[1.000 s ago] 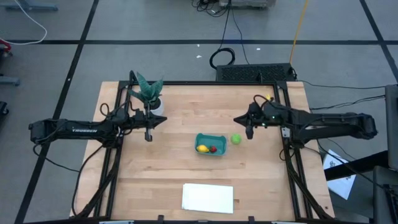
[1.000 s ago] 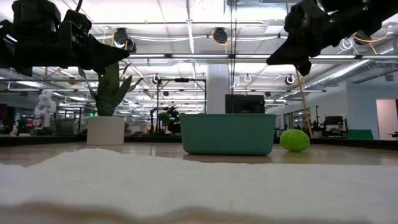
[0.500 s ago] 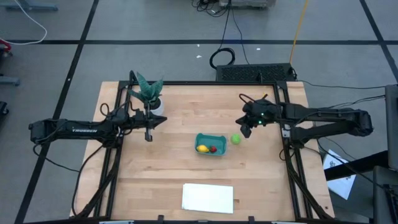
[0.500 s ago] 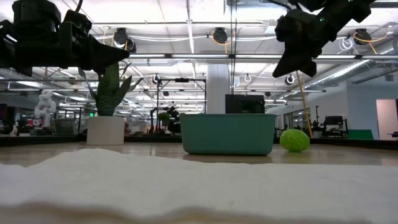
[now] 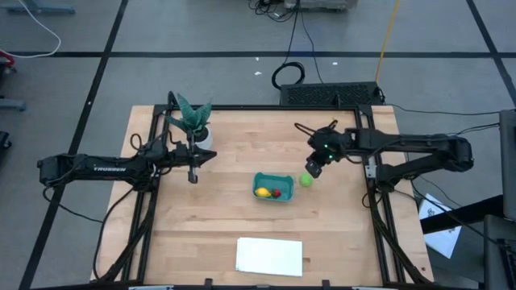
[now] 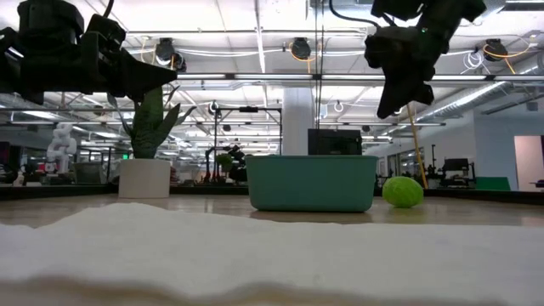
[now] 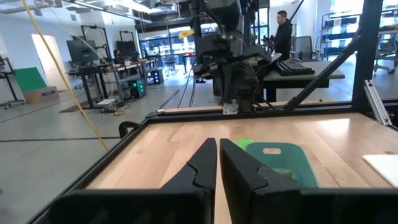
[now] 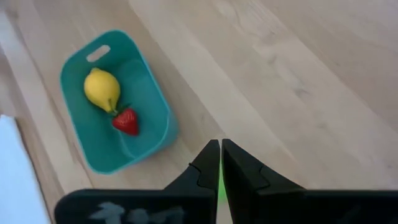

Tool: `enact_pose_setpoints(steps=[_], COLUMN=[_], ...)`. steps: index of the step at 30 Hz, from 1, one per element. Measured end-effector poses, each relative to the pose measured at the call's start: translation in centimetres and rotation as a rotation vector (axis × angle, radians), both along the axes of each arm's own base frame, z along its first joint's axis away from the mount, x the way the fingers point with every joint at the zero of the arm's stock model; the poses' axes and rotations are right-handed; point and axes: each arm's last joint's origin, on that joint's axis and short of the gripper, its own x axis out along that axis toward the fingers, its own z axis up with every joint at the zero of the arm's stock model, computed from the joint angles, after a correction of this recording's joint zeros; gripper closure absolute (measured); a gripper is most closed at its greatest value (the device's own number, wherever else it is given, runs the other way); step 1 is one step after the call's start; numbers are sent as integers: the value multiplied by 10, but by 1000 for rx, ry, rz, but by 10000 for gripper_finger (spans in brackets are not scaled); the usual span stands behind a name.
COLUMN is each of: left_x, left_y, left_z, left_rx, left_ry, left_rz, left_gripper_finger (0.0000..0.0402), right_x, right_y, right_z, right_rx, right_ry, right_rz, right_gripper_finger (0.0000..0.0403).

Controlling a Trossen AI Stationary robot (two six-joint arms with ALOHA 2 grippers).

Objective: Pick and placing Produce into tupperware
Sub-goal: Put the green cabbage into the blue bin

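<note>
The teal tupperware rests flat on the wooden table near its middle. Inside it lie a yellow lemon and a red strawberry. A green ball sits on the table just right of the tub. My right gripper hangs shut above the ball, slanting down. In the right wrist view only a green sliver of the ball shows past the fingertips. My left gripper waits shut and level at the table's left, close to the plant.
A spiky plant in a white pot stands at the far left corner. A flat white sheet lies by the near edge. Dark frame rails run along the table's sides. A person stands in the room beyond.
My right gripper has sunk a little, over the green ball, and has tipped from nearly level to slanting down. The ball, the tub and the left arm have kept still.
</note>
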Motion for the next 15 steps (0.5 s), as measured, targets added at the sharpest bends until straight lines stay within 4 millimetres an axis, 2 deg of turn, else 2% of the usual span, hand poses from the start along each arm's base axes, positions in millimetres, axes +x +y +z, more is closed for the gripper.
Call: enact_pose_setpoints(steps=[9, 15], left_x=[0, 0], left_y=[0, 0], left_z=[-1, -2], left_rx=[17, 21], left_ry=[10, 18], left_rz=[11, 12], left_gripper_finger=[400, 383], right_x=[19, 33], right_y=[-3, -3], right_z=[21, 6], right_rx=[19, 100], right_ry=[202, 294], right_rz=[88, 155], right_gripper_finger=[391, 391])
